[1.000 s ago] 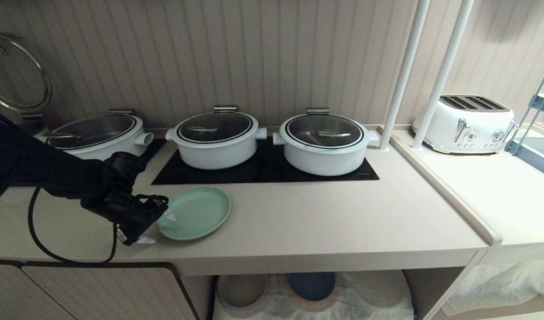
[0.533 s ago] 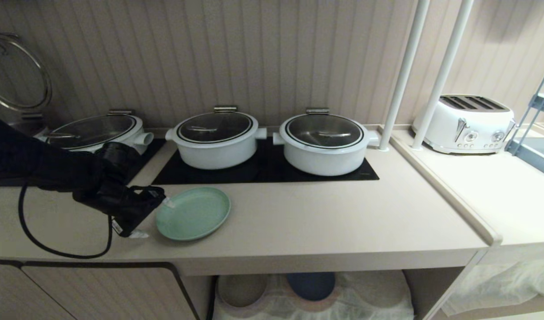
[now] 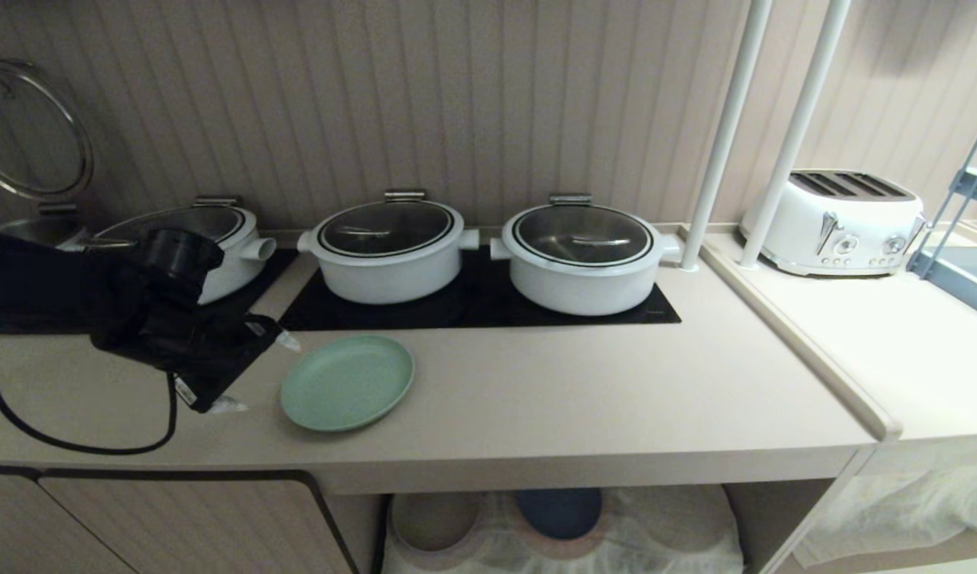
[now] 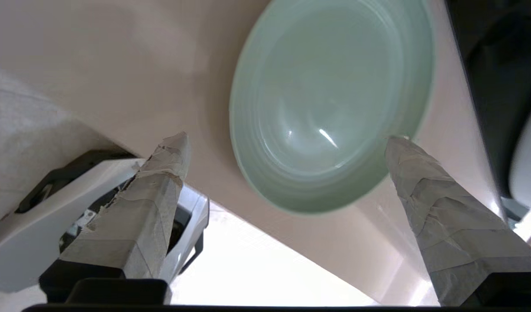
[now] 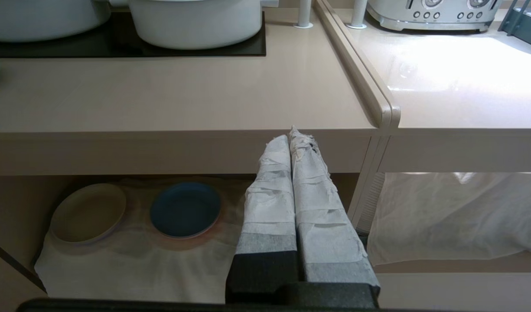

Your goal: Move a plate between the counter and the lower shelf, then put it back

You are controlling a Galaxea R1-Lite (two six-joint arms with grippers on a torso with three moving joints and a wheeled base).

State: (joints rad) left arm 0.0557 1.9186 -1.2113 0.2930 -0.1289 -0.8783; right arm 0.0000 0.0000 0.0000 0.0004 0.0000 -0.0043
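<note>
The plate (image 3: 347, 382) is lying flat on the table (image 3: 584, 383). The left gripper (image 3: 253, 373) is hovering just beside its rim, jaws spread wide, holding nothing. It looks light, stiff and smooth; the raised near rim seems the best hold.

Home kitchen, beige counter (image 3: 536, 406) with black glass hob (image 3: 488, 307), three lidded white pots (image 3: 584, 255), white toaster (image 3: 835, 223), plates on shelf (image 5: 118, 255) below

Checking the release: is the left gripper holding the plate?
No, the left gripper is open beside the plate, which lies flat on the counter.
</note>
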